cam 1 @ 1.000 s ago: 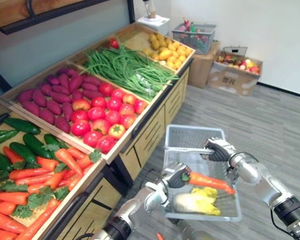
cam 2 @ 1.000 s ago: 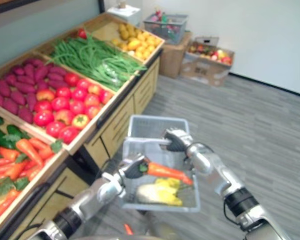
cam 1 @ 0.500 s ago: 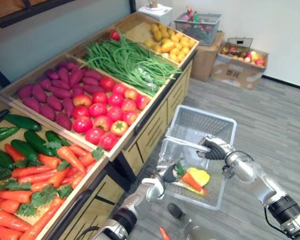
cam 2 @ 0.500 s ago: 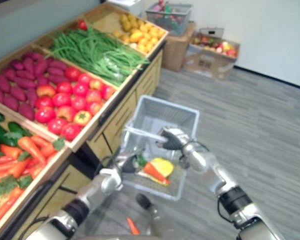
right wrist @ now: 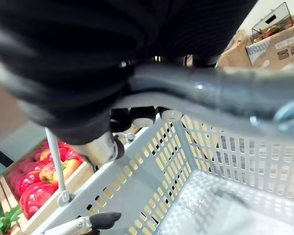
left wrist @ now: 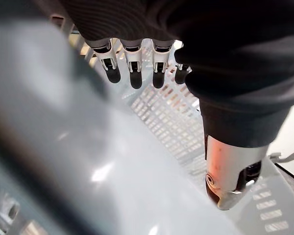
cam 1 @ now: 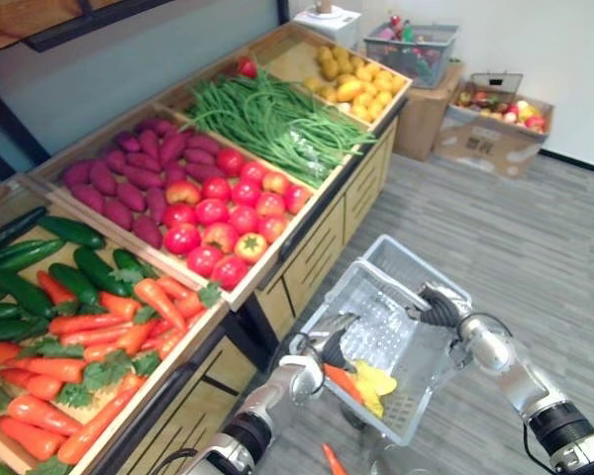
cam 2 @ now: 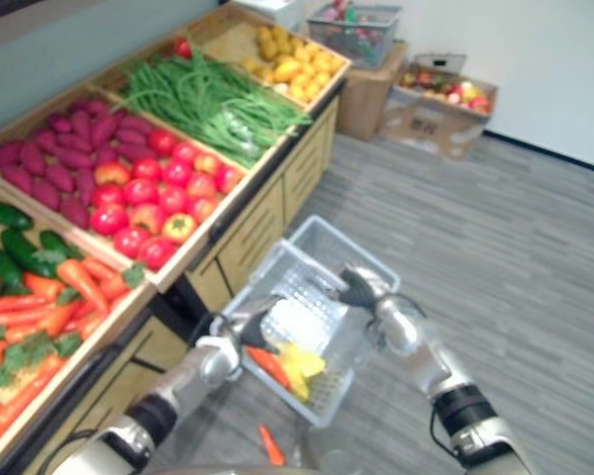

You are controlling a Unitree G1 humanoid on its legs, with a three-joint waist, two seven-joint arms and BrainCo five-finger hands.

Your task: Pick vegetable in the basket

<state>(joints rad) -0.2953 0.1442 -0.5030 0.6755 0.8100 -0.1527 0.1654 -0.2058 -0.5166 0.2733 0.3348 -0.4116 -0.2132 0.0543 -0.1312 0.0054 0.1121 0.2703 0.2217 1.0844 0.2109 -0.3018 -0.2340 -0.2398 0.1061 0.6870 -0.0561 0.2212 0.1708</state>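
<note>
Orange and tapered, the carrot (cam 1: 343,380) lies inside the grey plastic basket (cam 1: 388,309), down in its low near corner against a yellow vegetable (cam 1: 378,382). The left hand (cam 1: 329,348) sits at the basket's near rim just beside the carrot, fingers (left wrist: 133,68) straight and relaxed, holding nothing. The right hand (cam 1: 438,305) is clenched round the basket handle (right wrist: 210,90), carrying the basket tilted. I judge the carrot stiff, light and smooth-skinned, not fragile. A grip across its thick end should hold best, since the thin tip would likely slip.
</note>
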